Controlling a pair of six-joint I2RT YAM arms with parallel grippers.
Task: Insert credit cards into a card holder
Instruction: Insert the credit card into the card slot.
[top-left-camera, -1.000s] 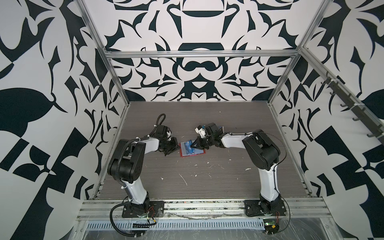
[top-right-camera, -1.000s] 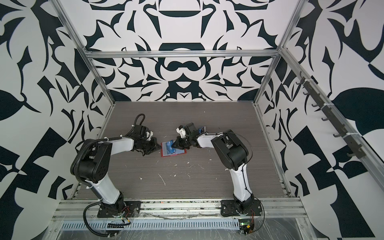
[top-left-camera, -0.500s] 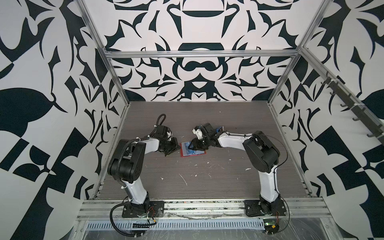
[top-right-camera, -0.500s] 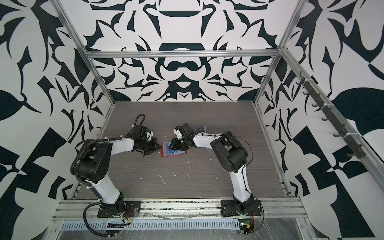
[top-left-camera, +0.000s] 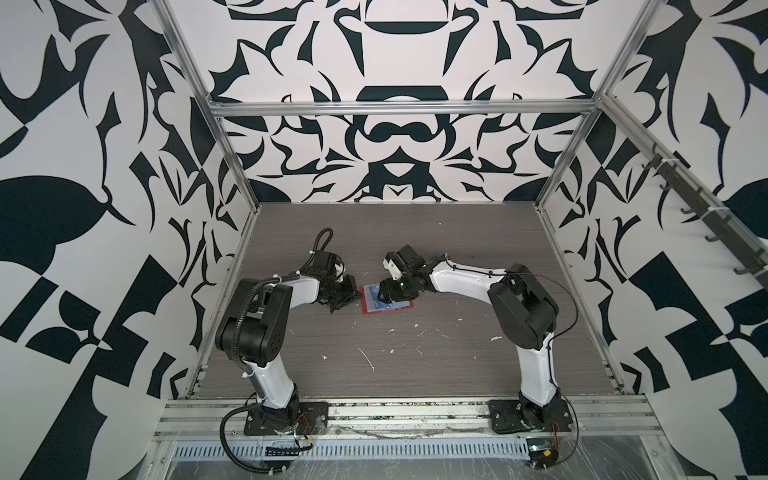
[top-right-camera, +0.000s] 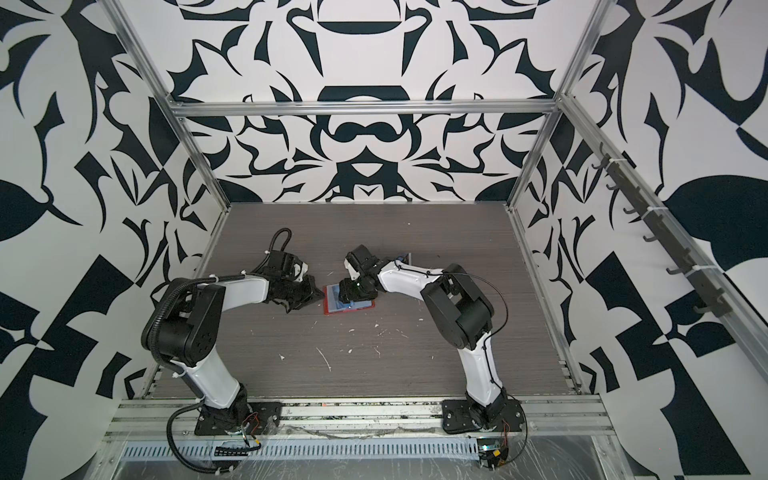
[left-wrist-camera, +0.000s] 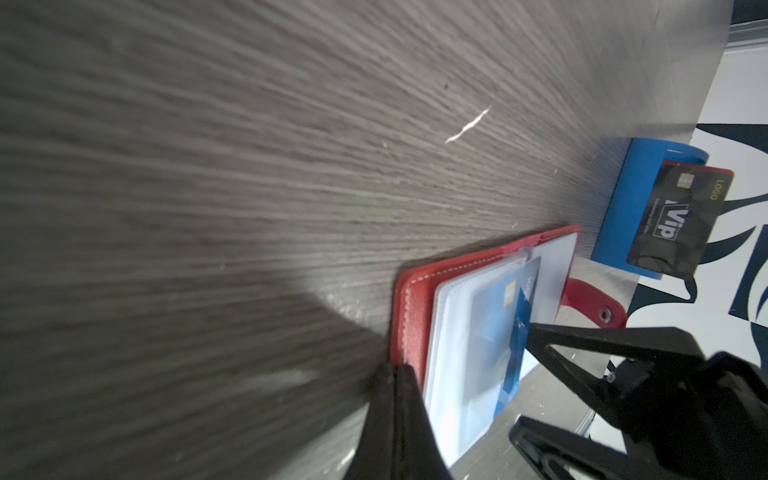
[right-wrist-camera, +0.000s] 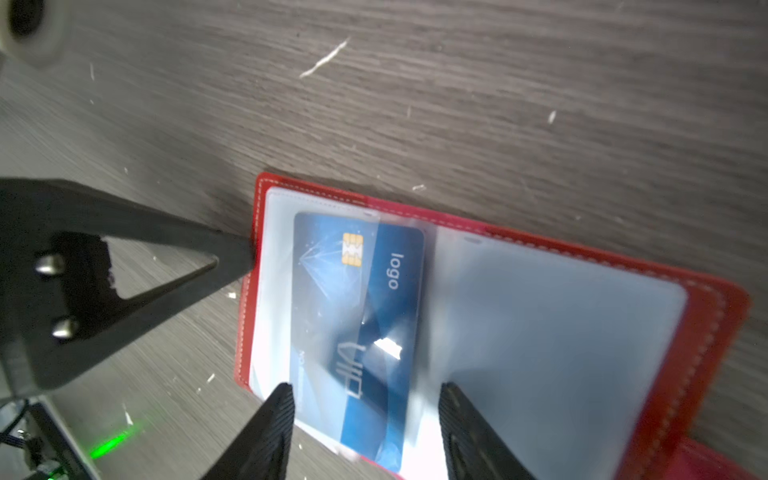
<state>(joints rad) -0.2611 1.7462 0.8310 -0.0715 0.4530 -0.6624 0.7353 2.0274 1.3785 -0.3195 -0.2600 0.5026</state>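
Note:
The card holder (right-wrist-camera: 706, 316), a red wallet, lies open on the table in both top views (top-left-camera: 390, 309) (top-right-camera: 352, 311). A blue credit card (right-wrist-camera: 357, 291) lies on its clear sleeves, partly under one, with one long edge raised in the left wrist view (left-wrist-camera: 515, 345). My right gripper (right-wrist-camera: 365, 388) (top-left-camera: 384, 293) hovers open just over this card, a finger on either side, holding nothing. My left gripper (left-wrist-camera: 397, 374) (top-left-camera: 347, 297) is shut, its tips touching the wallet's left edge (left-wrist-camera: 409, 316).
A small blue stand (left-wrist-camera: 623, 208) (top-right-camera: 405, 257) behind the wallet holds a black VIP card (left-wrist-camera: 669, 220), with a red card (left-wrist-camera: 723, 174) behind it. The wallet's snap tab (left-wrist-camera: 598, 307) points to the right. White scraps (top-left-camera: 368, 359) litter the table's front half.
My right gripper has opened and let go of the blue card, shifting slightly left over the wallet. The left arm has not moved.

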